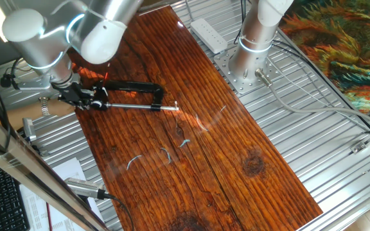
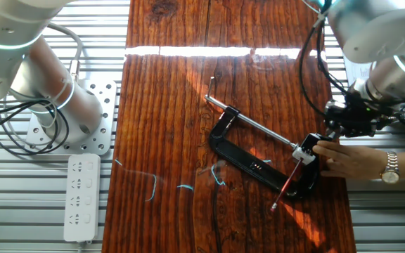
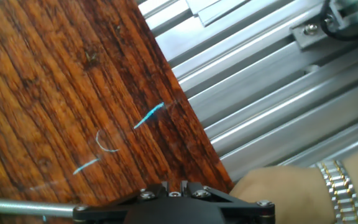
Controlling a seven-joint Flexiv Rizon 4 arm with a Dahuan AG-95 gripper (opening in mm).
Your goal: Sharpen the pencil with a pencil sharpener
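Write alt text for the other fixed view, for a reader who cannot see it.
A black C-shaped clamp with a long silver screw rod lies on a dark wooden tabletop; a person's hand wearing a metal wristwatch holds its right end, where a thin red pencil rests. The robot's black claw hovers just above the hand.

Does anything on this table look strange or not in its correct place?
Yes. A person's hand, wearing a watch, reaches in beside the clamp and the red pencil, close to the robot's gripper. Thin blue reflections show on the wooden table.
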